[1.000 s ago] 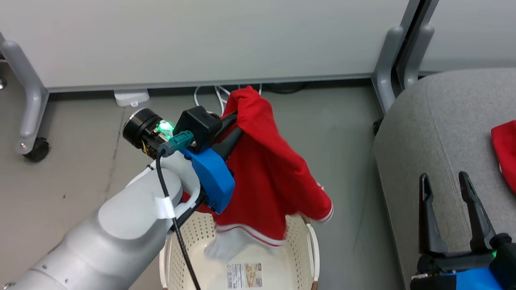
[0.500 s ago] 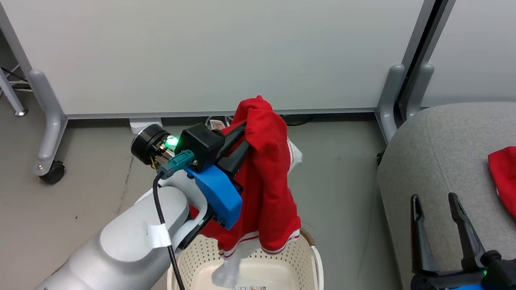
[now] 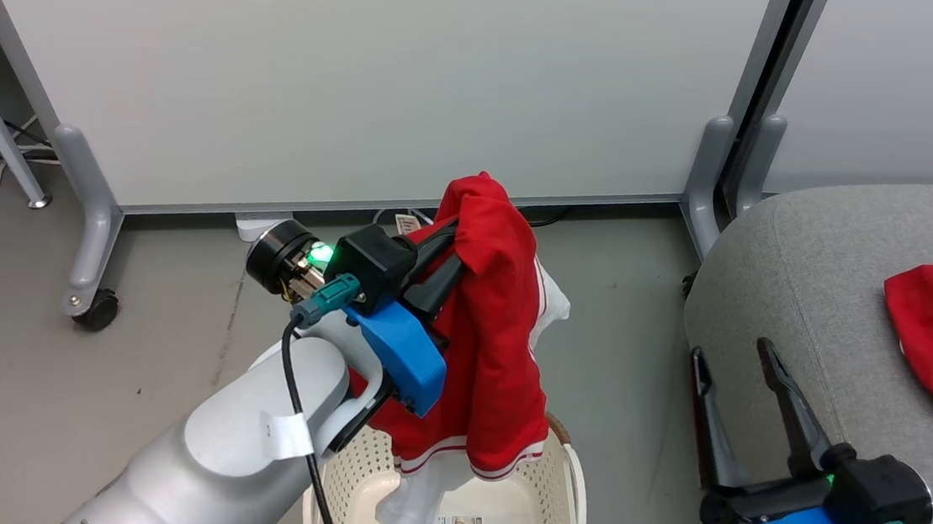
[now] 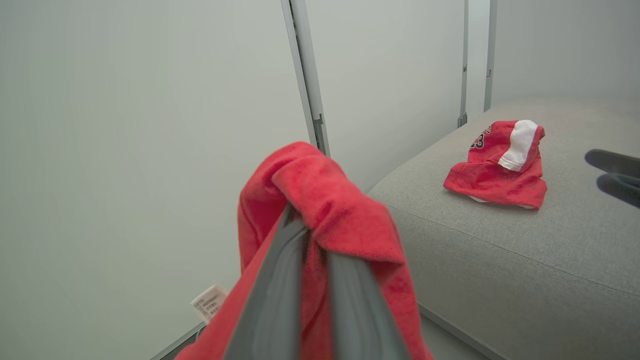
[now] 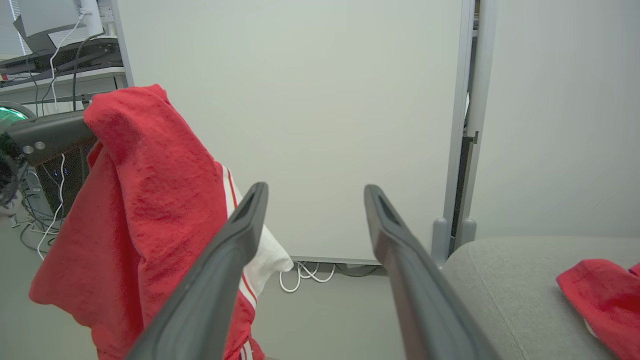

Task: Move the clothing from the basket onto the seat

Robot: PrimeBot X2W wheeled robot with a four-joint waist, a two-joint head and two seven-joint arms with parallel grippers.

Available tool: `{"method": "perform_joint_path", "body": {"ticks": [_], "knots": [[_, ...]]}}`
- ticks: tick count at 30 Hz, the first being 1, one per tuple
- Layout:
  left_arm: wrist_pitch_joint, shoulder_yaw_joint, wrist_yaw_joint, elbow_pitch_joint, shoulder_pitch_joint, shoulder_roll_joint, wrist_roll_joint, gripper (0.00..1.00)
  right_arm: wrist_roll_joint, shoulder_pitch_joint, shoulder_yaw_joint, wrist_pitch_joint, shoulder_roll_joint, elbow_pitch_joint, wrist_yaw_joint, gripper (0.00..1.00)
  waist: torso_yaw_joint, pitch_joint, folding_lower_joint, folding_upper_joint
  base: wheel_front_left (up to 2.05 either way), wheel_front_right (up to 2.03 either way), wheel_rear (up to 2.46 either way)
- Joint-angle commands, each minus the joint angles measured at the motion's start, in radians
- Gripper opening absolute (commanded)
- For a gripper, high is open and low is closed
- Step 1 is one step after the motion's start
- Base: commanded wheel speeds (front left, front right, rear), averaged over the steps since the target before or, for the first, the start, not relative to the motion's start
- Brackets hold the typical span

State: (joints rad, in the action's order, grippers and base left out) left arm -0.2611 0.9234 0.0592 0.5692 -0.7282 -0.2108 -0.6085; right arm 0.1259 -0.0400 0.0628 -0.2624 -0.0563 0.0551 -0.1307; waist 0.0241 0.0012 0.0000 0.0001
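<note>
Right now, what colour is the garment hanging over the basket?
The garment is red with white stripe trim and a white panel; clearest in head view.

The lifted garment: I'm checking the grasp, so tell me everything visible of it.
The garment is soft bright red fabric with a white panel and white stripe trim at its hem, plus a small white tag. It hangs bunched and draped over the left gripper, which is shut on its top fold. Its white lower end dangles into the basket; whether it touches the bottom is unclear.
</note>
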Motion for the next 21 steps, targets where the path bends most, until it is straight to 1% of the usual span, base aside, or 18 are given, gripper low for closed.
{"method": "perform_joint_path", "body": {"ticks": [1,7,12,17,21], "knots": [[0.0,0.001,-0.003,-0.004,-0.009,-0.005,-0.002,0.0,0.006,-0.021,0.021,-0.004,-0.009,-0.002,0.0,1.0,0.0,0.0,0.0,-0.0001,0.0,0.0,0.0],[0.0,0.006,-0.003,-0.006,-0.016,-0.003,-0.005,0.0,0.016,-0.078,0.143,-0.004,-0.025,0.019,0.0,1.0,0.003,0.003,0.0,-0.0001,0.0,0.0,0.0],[0.0,0.014,-0.002,-0.008,-0.025,0.004,-0.003,0.0,0.018,-0.155,0.242,-0.004,-0.032,0.062,0.0,1.0,0.012,0.01,0.0,-0.0001,0.0,0.0,0.0],[0.003,0.026,0.002,-0.012,-0.041,0.013,0.008,0.0,0.015,-0.253,0.322,-0.004,-0.026,0.135,0.0,1.0,0.025,0.03,0.0,-0.0001,0.0,0.0,0.0],[0.003,0.036,0.007,-0.012,-0.054,0.025,0.011,0.0,-0.004,-0.33,0.352,-0.004,-0.019,0.231,0.0,1.0,0.039,0.044,0.0,-0.0001,0.0,0.0,0.0]]}}
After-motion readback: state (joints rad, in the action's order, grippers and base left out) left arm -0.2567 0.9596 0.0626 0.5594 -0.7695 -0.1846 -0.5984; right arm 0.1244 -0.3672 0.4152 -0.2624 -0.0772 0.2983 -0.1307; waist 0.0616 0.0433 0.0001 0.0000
